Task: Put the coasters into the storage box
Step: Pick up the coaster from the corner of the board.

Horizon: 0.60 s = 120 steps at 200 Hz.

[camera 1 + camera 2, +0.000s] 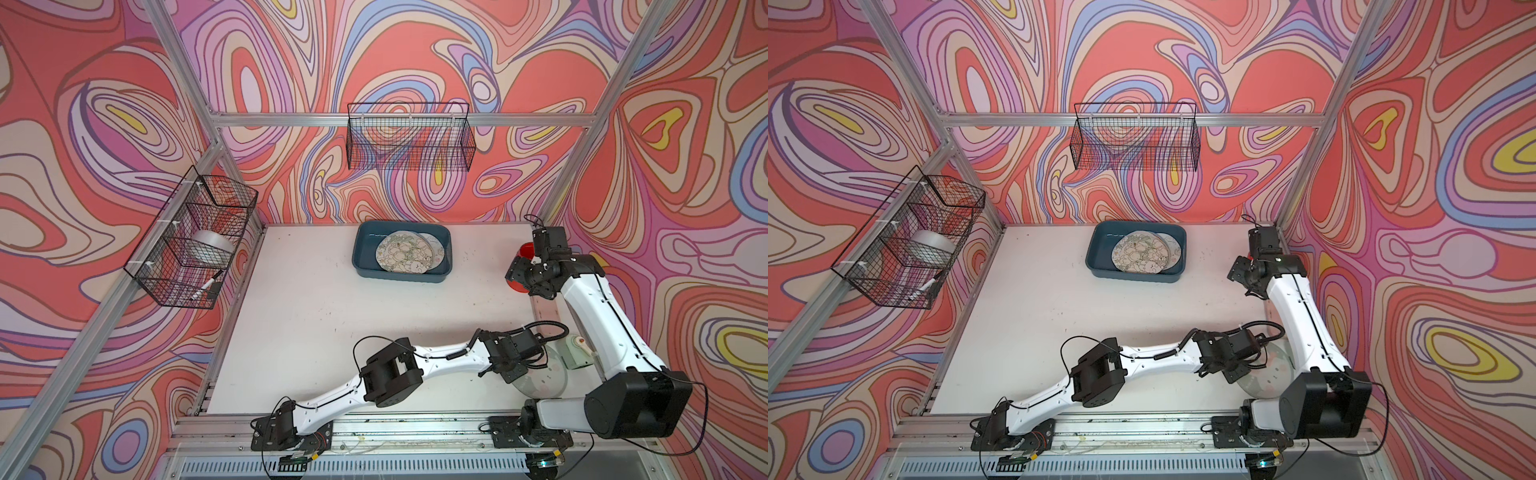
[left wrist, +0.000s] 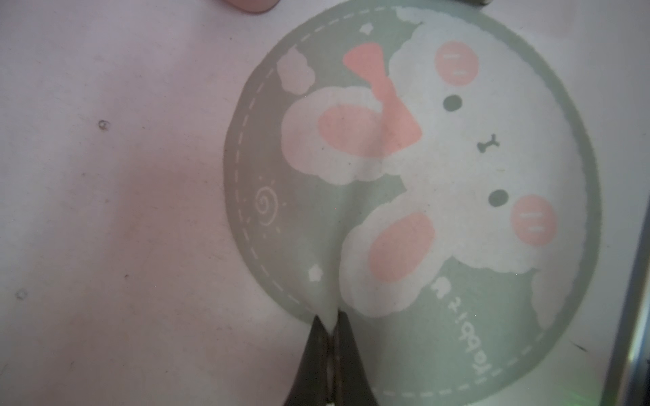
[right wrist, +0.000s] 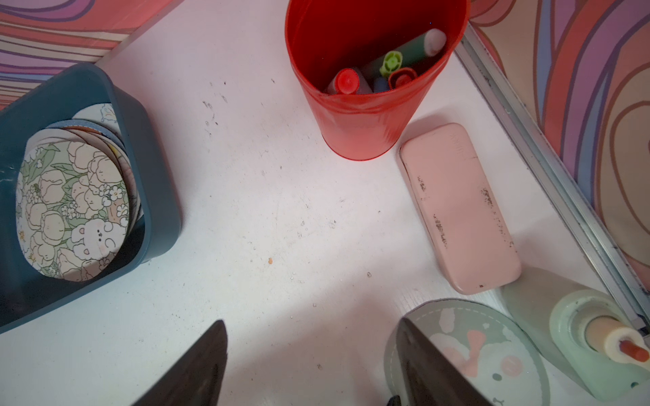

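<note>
A grey-green coaster [image 2: 439, 175] printed with a white rabbit and a pink bow lies on the white table at the front right, seen in both top views [image 1: 544, 376] [image 1: 1268, 374]. My left gripper [image 2: 329, 320] is shut on its near edge, and the disc puckers up into the jaws. The teal storage box [image 1: 361, 253] [image 1: 1096, 255] stands at the back middle with several coasters [image 1: 405, 253] [image 3: 70, 211] stacked inside. My right gripper [image 3: 313, 323] hangs open and empty above the table right of the box [image 3: 154, 197], beside the red cup.
A red cup [image 3: 362, 116] of markers and a pink case [image 3: 457, 207] sit by the right rail. A pale green dispenser [image 3: 598, 344] stands next to the rabbit coaster. Black wire baskets hang on the back wall [image 1: 409, 137] and left wall [image 1: 195, 241].
</note>
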Motion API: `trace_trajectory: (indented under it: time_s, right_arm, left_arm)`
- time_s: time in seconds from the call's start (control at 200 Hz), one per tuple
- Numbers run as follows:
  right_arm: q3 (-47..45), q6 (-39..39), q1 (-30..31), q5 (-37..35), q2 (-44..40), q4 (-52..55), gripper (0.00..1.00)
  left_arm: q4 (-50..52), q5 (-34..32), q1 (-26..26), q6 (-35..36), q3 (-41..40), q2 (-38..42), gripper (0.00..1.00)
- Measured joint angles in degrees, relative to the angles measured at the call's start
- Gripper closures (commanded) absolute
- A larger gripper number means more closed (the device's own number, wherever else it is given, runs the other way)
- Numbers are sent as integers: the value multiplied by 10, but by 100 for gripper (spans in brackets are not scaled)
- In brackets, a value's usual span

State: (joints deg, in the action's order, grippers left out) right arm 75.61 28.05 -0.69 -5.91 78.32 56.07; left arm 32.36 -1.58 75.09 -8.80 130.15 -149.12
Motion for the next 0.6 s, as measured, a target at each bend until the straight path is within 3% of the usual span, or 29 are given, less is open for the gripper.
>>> trace_trajectory:
  time_s: [0.175, 0.401, 0.601]
  right_arm:
    - [0, 0, 0, 1, -1, 0, 23]
    - [2, 0, 0, 7, 3, -1, 23]
    - [14, -1, 0, 9, 20, -4, 23]
  left_arm:
    - [-22, -22, 3, 0, -27, 11, 100]
    - [-109, -23, -7, -14, -176, 89, 100]
    - [-126, -14, -56, -36, -292, 164, 100]
